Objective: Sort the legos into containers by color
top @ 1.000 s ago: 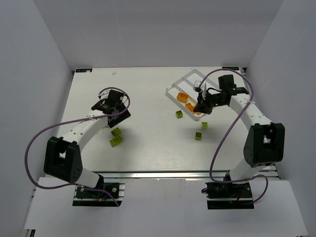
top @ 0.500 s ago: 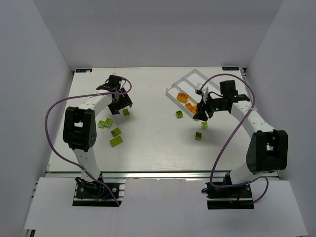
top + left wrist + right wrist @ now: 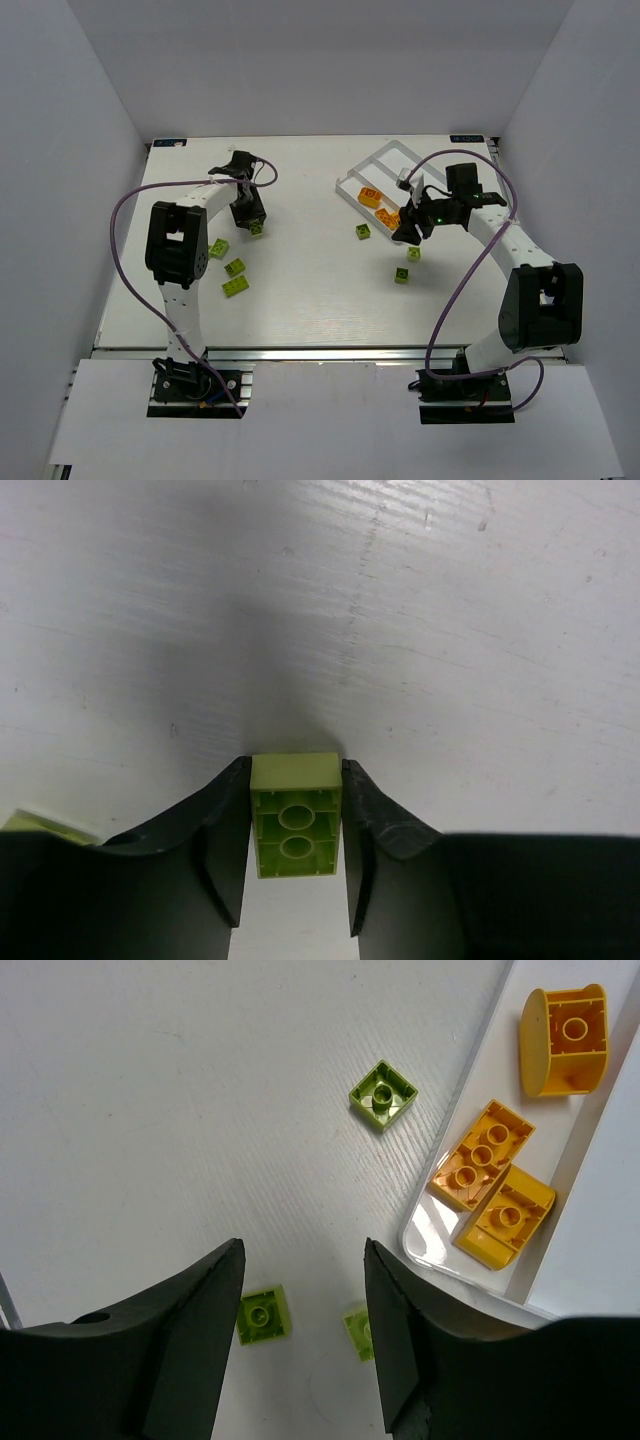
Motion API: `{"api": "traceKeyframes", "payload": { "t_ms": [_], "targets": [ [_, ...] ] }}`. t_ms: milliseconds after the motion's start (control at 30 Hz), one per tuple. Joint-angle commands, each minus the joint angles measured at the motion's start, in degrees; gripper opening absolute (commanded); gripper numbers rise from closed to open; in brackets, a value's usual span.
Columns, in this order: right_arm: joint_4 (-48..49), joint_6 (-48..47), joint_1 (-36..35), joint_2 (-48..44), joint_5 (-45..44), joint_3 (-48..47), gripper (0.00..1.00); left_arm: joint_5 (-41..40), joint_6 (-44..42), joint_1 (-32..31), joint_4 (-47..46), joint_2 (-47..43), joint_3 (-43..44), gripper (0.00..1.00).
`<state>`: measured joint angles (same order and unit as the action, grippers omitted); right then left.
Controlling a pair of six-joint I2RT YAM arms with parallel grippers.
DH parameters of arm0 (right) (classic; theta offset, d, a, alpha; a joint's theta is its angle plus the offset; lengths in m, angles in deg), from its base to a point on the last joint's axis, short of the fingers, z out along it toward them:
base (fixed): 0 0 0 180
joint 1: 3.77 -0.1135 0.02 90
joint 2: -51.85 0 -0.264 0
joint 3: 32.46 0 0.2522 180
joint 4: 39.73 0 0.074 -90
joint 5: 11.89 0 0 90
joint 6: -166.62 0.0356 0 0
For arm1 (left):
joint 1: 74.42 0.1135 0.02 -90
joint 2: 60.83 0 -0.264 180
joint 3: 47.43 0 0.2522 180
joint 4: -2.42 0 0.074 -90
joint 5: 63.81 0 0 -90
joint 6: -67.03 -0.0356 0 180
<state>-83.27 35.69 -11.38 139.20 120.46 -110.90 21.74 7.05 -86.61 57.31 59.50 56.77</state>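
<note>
White desk (image 3: 300,290), far-left side: left fingers (image 3: 225,840) pinch a green lego (image 3: 295,810), well apart from the tray (image 3: 490,1080). Right fingers (image 3: 200,1340) hang open beside the tray's orange legos (image 3: 480,1165). Next, likely: let go of it right there on the desk.

I work on a white tabletop (image 3: 310,310), plain pale walls (image 3: 320,60) closing its left, far and right edges.

The lime brick (image 3: 295,778) was smooth plastic, the table (image 3: 480,630) under it matt and faintly grained, the white tray (image 3: 432,1238) glossy.
</note>
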Motion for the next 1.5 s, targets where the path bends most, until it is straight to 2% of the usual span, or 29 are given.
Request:
{"api": "traceKeyframes", "payload": {
  "t_ms": [0,100,167,233,300,367,400,467,500,600,700,733,933,1000,1133,1367,1467],
  "targets": [
    [1.3,0.6,0.3,-1.5,0.3,0.2,0.57,0.0,-1.2,-0.3,0.5,-2.2,0.7,0.41],
    [1.3,0.8,0.3,-1.5,0.3,-0.2,0.57,2.3,-1.1,-0.8,-0.1,-2.7,0.6,0.28],
    [1.5,1.3,0.3,-1.7,0.0,-0.2,0.56,4.3,-0.9,-0.8,-1.6,-4.0,0.7,0.24],
    [3.7,4.7,0.6,-2.1,-1.7,0.1,0.55,9.5,-0.5,-1.9,-3.2,-4.8,1.1,0.18],
    [6.6,9.4,1.0,-2.6,-4.2,0.4,0.5,13.1,0.3,-2.7,-6.1,-5.2,2.7,0.16],
    [10.7,17.2,1.6,-2.8,-9.4,0.6,0.39,19.0,1.3,-4.8,-9.5,-4.4,5.8,0.14],
    [11.5,19.9,2.0,-3.0,-11.1,0.4,0.23,21.2,1.8,-5.6,-10.4,-3.7,7.3,0.14],
    [13.3,26.9,3.3,-2.9,-16.2,0.1,0.11,25.4,3.3,-8.4,-13.1,-1.0,12.6,0.13],
    [13.8,28.8,3.5,-3.1,-17.4,0.0,0.01,26.7,3.8,-9.3,-14.2,0.1,14.6,0.12],
    [14.6,34.8,4.9,-3.4,-23.6,-0.2,0.0,29.4,7.1,-13.0,-18.3,5.2,22.5,0.12],
    [15.8,36.8,6.1,-4.5,-24.3,0.7,0.0,29.3,11.8,-16.2,-27.3,9.5,25.2,0.12],
    [16.2,37.1,6.5,-4.8,-24.2,1.1,0.0,28.3,14.3,-17.5,-32.9,10.4,25.3,0.12],
    [16.2,37.6,6.8,-6.2,-22.8,2.4,0.0,21.2,19.7,-21.1,-46.8,20.5,32.8,0.06],
    [16.8,37.8,7.0,-6.8,-22.5,3.2,0.0,16.0,18.5,-22.8,-47.7,22.8,36.0,0.06],
    [17.9,39.4,6.8,-7.5,-21.5,5.5,0.0,10.7,17.9,-24.3,-49.7,27.1,41.4,0.08],
    [19.7,39.6,6.9,-9.0,-20.4,8.5,0.0,6.3,19.7,-24.9,-48.9,28.8,40.0,0.18],
    [19.5,39.1,6.8,-9.3,-19.5,9.2,0.04,5.3,22.3,-24.9,-49.6,30.3,40.6,0.23]
  ]
}}
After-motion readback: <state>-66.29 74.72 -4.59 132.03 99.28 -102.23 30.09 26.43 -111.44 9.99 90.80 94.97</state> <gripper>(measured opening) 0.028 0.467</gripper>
